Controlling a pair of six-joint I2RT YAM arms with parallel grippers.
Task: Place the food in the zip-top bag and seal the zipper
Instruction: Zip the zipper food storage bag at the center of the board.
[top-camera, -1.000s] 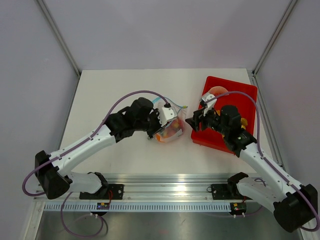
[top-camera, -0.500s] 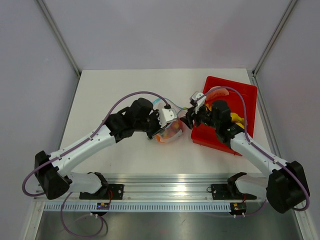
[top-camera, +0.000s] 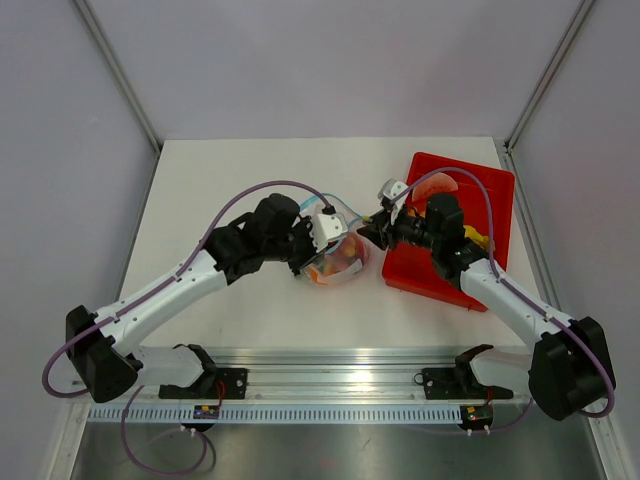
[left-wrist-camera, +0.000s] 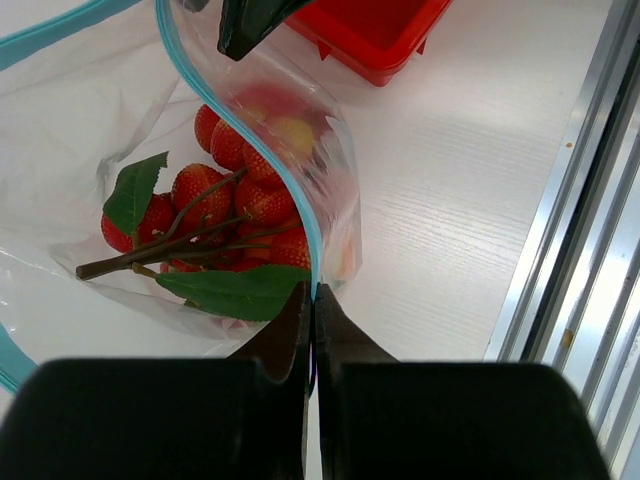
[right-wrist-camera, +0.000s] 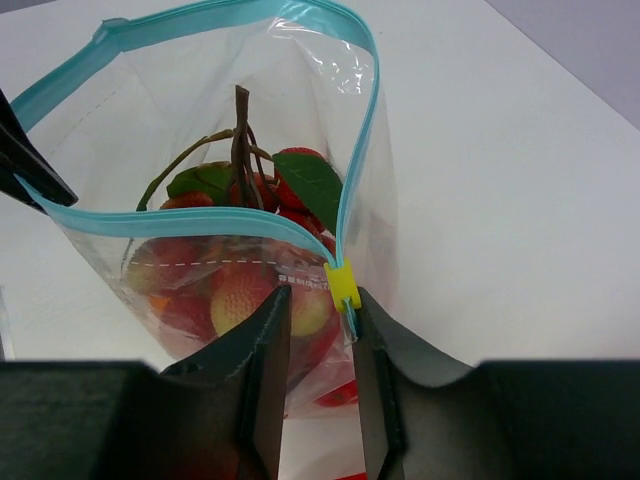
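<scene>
1. Both left gripper (left-wrist-camera: 312, 298) fingers are clamped on the light blue zipper strip (right-wrist-camera: 180, 222).
2. The right gripper (right-wrist-camera: 320, 305) straddles the yellow slider (right-wrist-camera: 342, 285); whether it squeezes, I cannot tell.
3. The clear crinkly zip-top bag (top-camera: 340, 265), at the red rectangular tray's (top-camera: 495, 190) 9 o'clock, holds red toy berries (left-wrist-camera: 200, 185); sealing remains.
4. In the top view its mouth gapes toward 12 o'clock, the zipper running 9-to-3.

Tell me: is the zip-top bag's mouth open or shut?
Open. The zipper strips stand apart in the right wrist view, with food visible between them.

Food (left-wrist-camera: 235, 200) in zip-top bag (right-wrist-camera: 180, 110), left of tray (top-camera: 412, 272).
</scene>
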